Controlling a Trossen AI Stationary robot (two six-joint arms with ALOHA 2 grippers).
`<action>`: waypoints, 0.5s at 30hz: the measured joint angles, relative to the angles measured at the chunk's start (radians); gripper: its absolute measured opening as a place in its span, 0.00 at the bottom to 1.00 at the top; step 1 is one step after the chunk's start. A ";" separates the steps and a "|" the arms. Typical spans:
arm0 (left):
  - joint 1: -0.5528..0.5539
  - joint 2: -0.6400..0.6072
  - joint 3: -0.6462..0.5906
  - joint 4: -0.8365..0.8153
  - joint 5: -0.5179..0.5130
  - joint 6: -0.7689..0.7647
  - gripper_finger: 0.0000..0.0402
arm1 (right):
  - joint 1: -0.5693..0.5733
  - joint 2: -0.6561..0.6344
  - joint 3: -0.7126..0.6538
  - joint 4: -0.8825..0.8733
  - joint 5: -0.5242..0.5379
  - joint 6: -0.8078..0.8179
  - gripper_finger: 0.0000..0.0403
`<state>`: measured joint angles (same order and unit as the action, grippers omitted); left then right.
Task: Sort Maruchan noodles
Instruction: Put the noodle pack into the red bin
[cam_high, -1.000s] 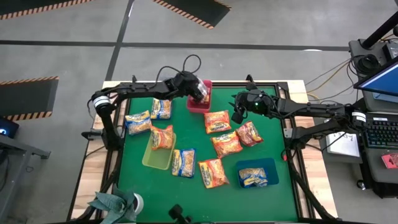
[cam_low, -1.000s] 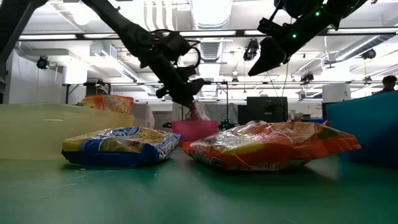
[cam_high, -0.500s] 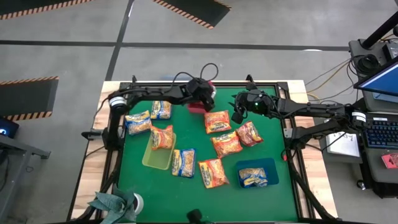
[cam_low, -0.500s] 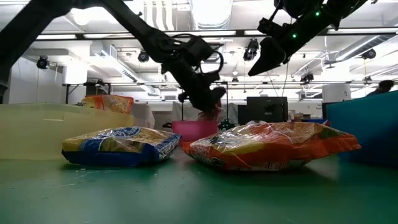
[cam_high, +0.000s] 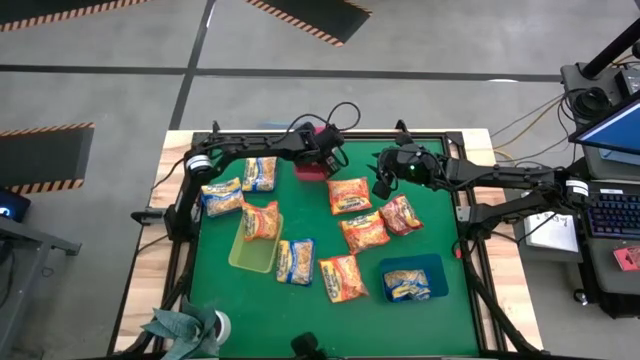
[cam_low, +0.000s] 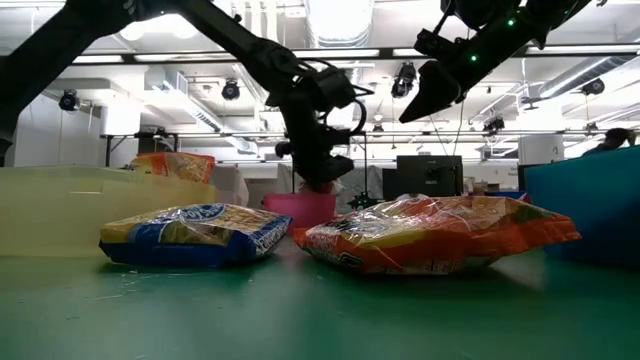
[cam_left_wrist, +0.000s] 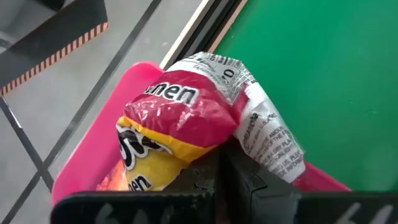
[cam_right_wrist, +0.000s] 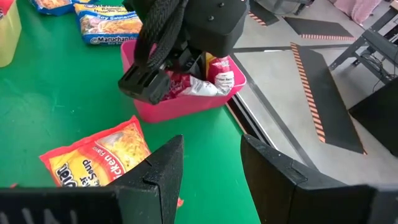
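1. Nearest the low camera, the green table top (cam_low: 300, 310) fills the bottom of the frame, with a blue-and-yellow packet (cam_low: 195, 235) at left centre and an orange packet (cam_low: 440, 235) at right centre lying flat on it.
2. A pale yellow tray (cam_low: 50, 210) sits at the left edge and a blue tray (cam_low: 590, 200) at the right edge of that view.
3. From above, the blue tray (cam_high: 395, 268) in the lower right of the mat holds one packet (cam_high: 407, 285); a packet (cam_high: 262, 220) lies across the rim of the yellow tray (cam_high: 250, 258), left of centre.
4. Other noodle packets are scattered loose over the middle of the mat, around the frame's centre.
5. The right gripper (cam_high: 381, 184) hangs above the mat right of upper centre, its fingers (cam_right_wrist: 155, 174) apart with nothing between them.
6. Farther back, at upper centre, the left gripper (cam_high: 322, 160) reaches down into the pink tray (cam_high: 305, 172), clamped on a red-and-yellow packet (cam_left_wrist: 180, 134) inside it.
7. Beyond the table, the low view shows a workshop with ceiling lights (cam_low: 340, 20) across the top, a monitor (cam_low: 428, 175) at centre, and a person (cam_low: 620, 138) at the far right edge.
8. Overhead, grey floor surrounds the table, with striped hazard mats (cam_high: 310, 15) at the top and a keyboard (cam_high: 610, 208) at the right.
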<state>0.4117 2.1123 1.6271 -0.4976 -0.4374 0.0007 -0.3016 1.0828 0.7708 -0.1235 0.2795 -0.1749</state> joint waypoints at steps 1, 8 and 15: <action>-0.001 -0.001 0.005 0.000 0.002 0.007 0.00 | 0.000 0.000 0.000 0.000 0.000 0.000 0.37; -0.001 -0.031 0.028 0.000 0.018 0.062 0.00 | 0.000 0.000 -0.001 0.000 0.000 0.000 0.37; 0.028 -0.084 0.029 0.047 0.028 0.120 0.00 | 0.000 0.000 -0.003 0.000 0.000 -0.001 0.37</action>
<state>0.4394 2.0285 1.6562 -0.4508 -0.4090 0.1203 -0.3016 1.0828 0.7677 -0.1234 0.2794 -0.1757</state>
